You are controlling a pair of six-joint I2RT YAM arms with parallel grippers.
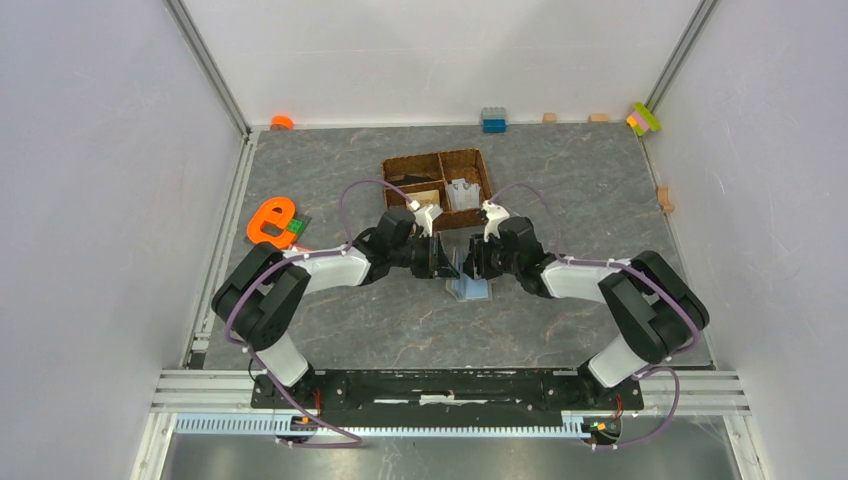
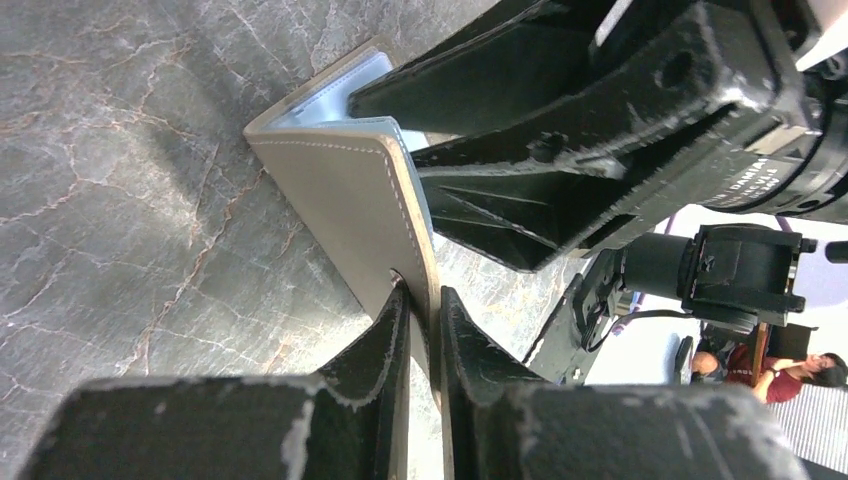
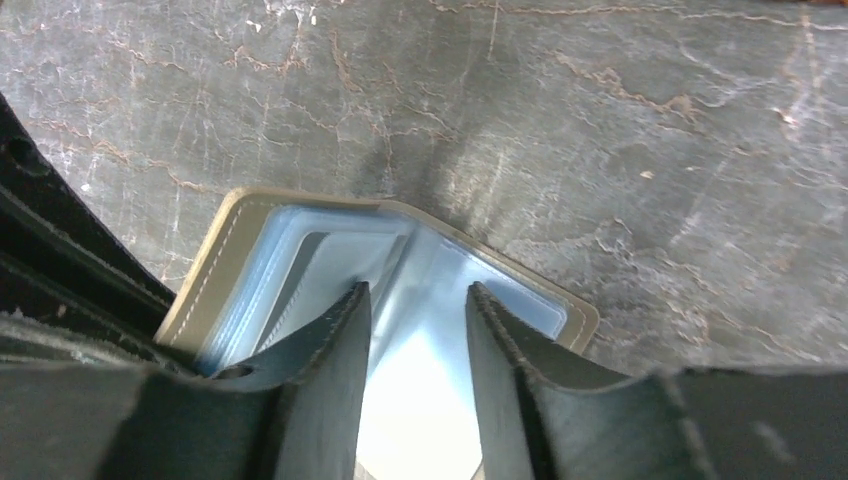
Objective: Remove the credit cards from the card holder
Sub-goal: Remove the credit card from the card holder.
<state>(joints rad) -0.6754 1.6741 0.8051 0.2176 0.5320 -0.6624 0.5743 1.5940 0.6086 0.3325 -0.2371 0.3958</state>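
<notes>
The card holder [image 1: 472, 290] lies open on the table between the two arms, its light-blue inside facing up. My left gripper [image 2: 425, 310] is shut on the edge of its grey-olive cover flap [image 2: 350, 190], which stands raised. In the top view the left gripper [image 1: 440, 262] is just left of the holder. My right gripper [image 3: 418, 300] is open, its fingers apart just over the light-blue pockets [image 3: 340, 250] of the holder [image 3: 575, 320]. It also shows in the top view [image 1: 470, 262]. No credit card shows clearly in the holder.
A brown woven divided basket [image 1: 470, 157] stands just behind the grippers; one compartment holds a flat tan thing [image 1: 425, 197], another a grey thing [image 1: 462, 193]. An orange toy [image 1: 270, 220] lies at the left. Small blocks [image 1: 493, 120] lie along the back wall.
</notes>
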